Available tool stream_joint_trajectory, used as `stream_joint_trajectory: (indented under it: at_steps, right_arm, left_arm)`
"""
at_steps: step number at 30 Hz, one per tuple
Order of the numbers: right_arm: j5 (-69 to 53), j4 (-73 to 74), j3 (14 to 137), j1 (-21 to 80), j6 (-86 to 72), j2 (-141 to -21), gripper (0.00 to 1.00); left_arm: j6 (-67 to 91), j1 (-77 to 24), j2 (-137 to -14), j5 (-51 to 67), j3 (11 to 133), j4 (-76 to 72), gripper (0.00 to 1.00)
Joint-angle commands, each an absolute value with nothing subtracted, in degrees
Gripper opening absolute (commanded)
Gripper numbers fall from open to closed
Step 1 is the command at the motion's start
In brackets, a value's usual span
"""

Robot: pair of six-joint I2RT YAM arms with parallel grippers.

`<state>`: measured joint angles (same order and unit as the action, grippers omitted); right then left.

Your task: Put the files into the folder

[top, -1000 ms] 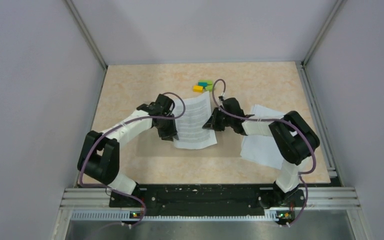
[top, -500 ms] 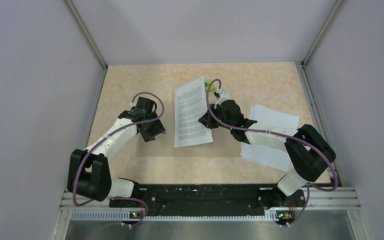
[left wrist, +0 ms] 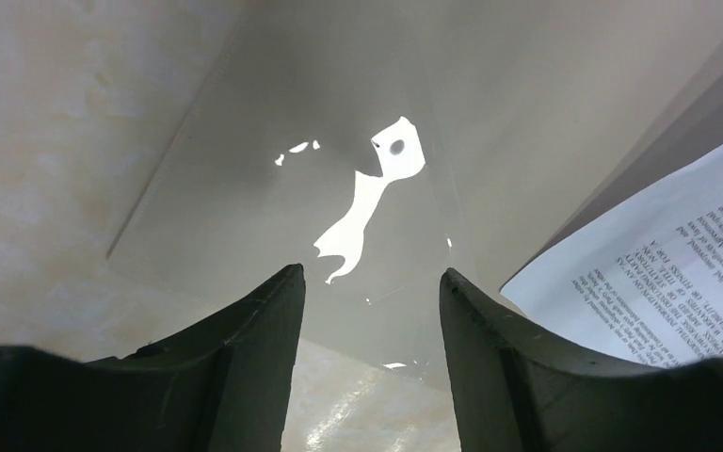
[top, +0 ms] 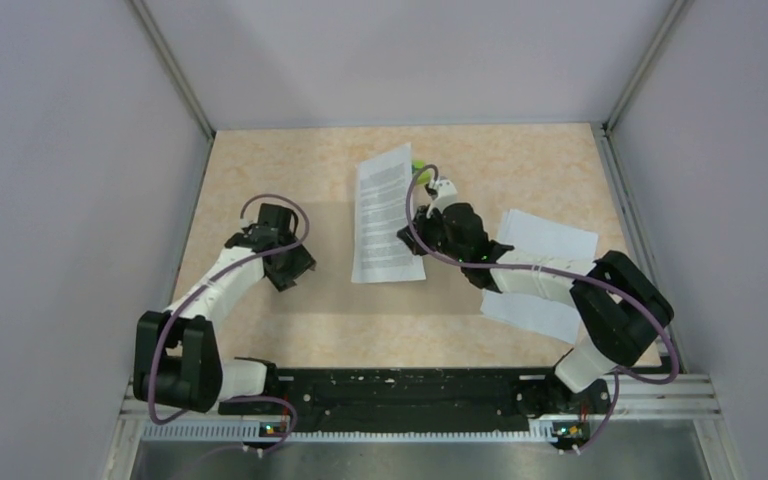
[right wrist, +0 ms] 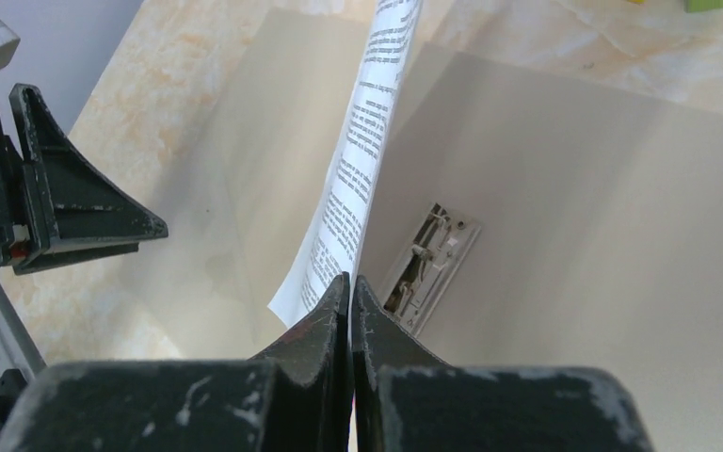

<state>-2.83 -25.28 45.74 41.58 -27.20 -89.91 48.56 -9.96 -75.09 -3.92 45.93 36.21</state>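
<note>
A white printed sheet (top: 385, 212) stands tilted up on edge over the flat tan folder (top: 360, 300). My right gripper (top: 422, 228) is shut on the sheet's right edge; in the right wrist view the jaws (right wrist: 350, 278) pinch the sheet (right wrist: 362, 141) above the folder (right wrist: 574, 207) and its metal clip (right wrist: 430, 268). My left gripper (top: 290, 265) is open and empty, left of the sheet. In the left wrist view it (left wrist: 369, 273) hovers over the glossy folder (left wrist: 339, 122), with the sheet (left wrist: 678, 254) at the right. More white sheets (top: 545, 280) lie under the right arm.
Small coloured blocks (top: 418, 166) peek out behind the sheet's top edge at the back. The left gripper's fingers (right wrist: 75, 212) show at the left of the right wrist view. Grey walls and metal rails close in the table on three sides.
My left gripper has let go of the sheet's left edge and drawn back to the left. My right gripper has kept hold and raised the sheet more upright, toward the back.
</note>
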Motion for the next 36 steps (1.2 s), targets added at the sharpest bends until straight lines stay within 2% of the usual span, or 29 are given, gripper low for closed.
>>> stream_joint_trajectory:
  at_steps: [1,16,24,29,36]
  right_arm:
    - [-3.9,-30.8,45.3,44.3,-24.4,-88.2,0.00]
    - [-7.9,-36.0,43.9,46.7,-26.6,-91.4,0.00]
    - [-1.6,-35.6,40.3,47.1,-29.1,-92.6,0.00]
    - [-1.4,-37.2,39.2,47.1,-29.7,-93.6,0.00]
    - [-1.6,-38.7,38.5,47.1,-29.9,-94.2,0.00]
  left_arm:
    - [50.5,-7.8,-71.2,-9.4,45.2,36.5,0.60]
    - [55.1,-2.5,-70.0,-16.7,41.6,36.3,0.63]
    - [61.0,-1.6,-71.2,-22.0,42.5,35.0,0.62]
    - [62.8,3.0,-75.2,-22.2,43.9,31.7,0.54]
    - [62.9,5.4,-86.2,-18.5,48.9,30.2,0.34]
